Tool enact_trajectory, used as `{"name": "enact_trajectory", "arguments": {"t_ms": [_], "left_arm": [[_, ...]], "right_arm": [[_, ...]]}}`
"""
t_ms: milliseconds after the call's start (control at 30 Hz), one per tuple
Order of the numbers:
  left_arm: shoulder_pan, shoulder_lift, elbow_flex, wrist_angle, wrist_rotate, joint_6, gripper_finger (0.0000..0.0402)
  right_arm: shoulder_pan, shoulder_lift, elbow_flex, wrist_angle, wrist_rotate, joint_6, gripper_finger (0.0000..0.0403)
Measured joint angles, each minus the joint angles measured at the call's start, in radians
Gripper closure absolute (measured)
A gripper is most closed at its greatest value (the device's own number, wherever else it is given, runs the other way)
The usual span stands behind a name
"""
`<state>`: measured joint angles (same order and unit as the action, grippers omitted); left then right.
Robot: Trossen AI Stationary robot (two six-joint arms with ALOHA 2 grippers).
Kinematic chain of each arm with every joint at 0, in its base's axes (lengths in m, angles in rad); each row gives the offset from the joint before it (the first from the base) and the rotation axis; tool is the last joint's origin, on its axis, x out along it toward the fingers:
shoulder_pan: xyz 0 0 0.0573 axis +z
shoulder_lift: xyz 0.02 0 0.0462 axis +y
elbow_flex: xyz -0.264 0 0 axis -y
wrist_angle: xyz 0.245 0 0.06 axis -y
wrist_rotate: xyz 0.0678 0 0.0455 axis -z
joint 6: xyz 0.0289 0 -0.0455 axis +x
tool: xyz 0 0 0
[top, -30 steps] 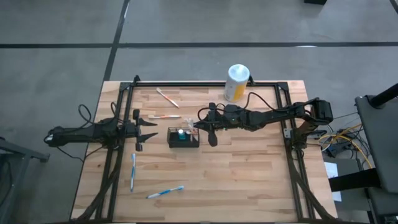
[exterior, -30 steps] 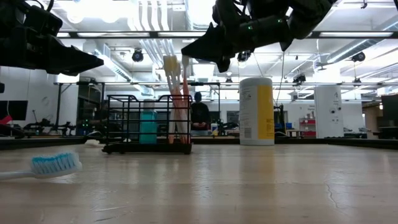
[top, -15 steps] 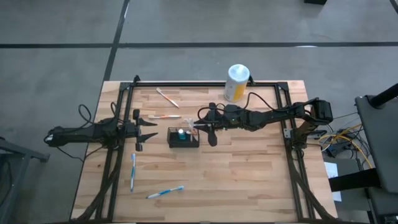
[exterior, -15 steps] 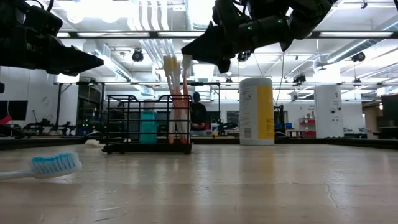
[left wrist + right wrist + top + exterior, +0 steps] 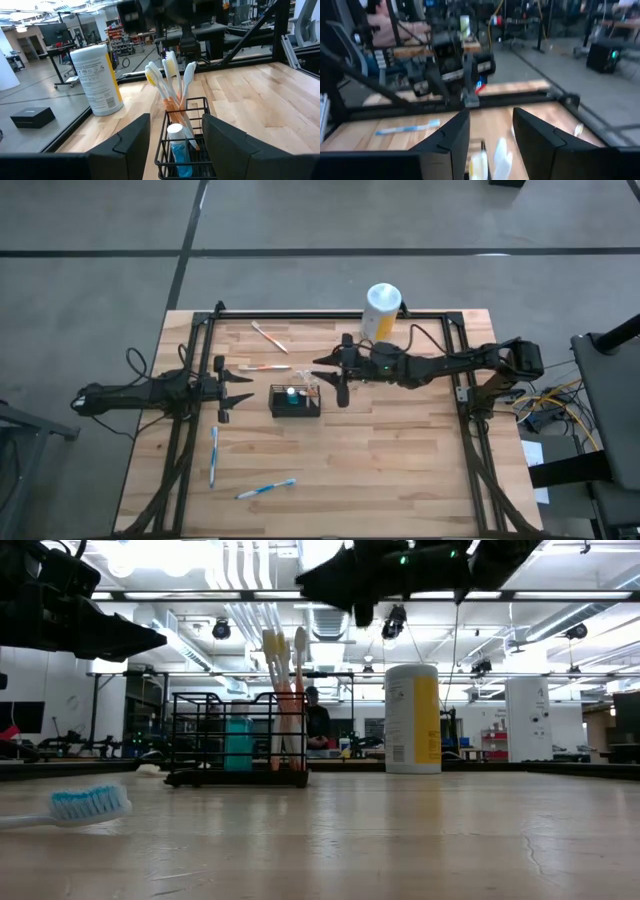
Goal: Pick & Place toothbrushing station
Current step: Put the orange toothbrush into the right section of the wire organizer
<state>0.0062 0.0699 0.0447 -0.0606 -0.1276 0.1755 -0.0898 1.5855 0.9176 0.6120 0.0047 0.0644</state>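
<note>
We take the small black wire basket (image 5: 295,401) as our landmark; it sits on the wooden table (image 5: 400,470) near the middle, slightly toward the left arm's side, and in the low view it stands flat on the boards (image 5: 237,751). Inside it we see a teal tube with a white cap (image 5: 177,152) and a cluster of toothbrushes (image 5: 172,85) standing upright, their heads rising well above the basket's rim and fanning apart a little.

The right gripper (image 5: 333,381) hangs just beside the basket on its right side, raised above the brush heads in the low view (image 5: 345,580); its fingers are spread with nothing between them, and in its own wrist view the two dark fingers (image 5: 451,137) stand apart over the pale brush heads below. The left gripper (image 5: 232,389) waits on the other side of the basket, near it but not touching, its fingers parted and empty; in its wrist view the fingers (image 5: 131,137) frame the basket.

Beyond the basket, toward the far edge of the table, stands a white and yellow canister (image 5: 380,313); two loose brushes (image 5: 268,336) lie on the far side of the basket, and two blue ones (image 5: 213,455) lie on its near side, toward the left arm.
</note>
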Motion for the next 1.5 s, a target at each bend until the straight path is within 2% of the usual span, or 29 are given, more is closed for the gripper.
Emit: {"name": "enact_trajectory", "arguments": {"t_ms": [167, 333, 500, 667, 1133, 1300, 1500], "left_arm": [[0.000, 0.000, 0.000, 0.000, 0.000, 0.000, 0.0215], [0.000, 0.000, 0.000, 0.000, 0.000, 0.000, 0.0215], [0.000, 0.000, 0.000, 0.000, 0.000, 0.000, 0.0216], [0.000, 0.000, 0.000, 0.000, 0.000, 0.000, 0.0215], [0.000, 0.000, 0.000, 0.000, 0.000, 0.000, 0.0215], [0.000, 0.000, 0.000, 0.000, 0.000, 0.000, 0.0215], [0.000, 0.000, 0.000, 0.000, 0.000, 0.000, 0.0215]], "right_arm": [[0.000, -0.124, -0.006, -0.058, 0.010, -0.064, 0.0270], [0.004, -0.308, -0.063, -0.175, 0.095, -0.110, 0.0271], [0.004, -0.487, -0.214, -0.205, 0.151, -0.076, 0.0271], [0.005, -0.674, -0.373, -0.156, 0.156, -0.075, 0.0271], [0.005, -1.183, -0.741, -0.176, 0.184, -0.024, 0.0271], [0.005, -1.310, -0.789, -0.299, 0.187, 0.051, 0.0271], [0.005, -1.390, -0.785, -0.480, 0.182, 0.090, 0.0271]]}}
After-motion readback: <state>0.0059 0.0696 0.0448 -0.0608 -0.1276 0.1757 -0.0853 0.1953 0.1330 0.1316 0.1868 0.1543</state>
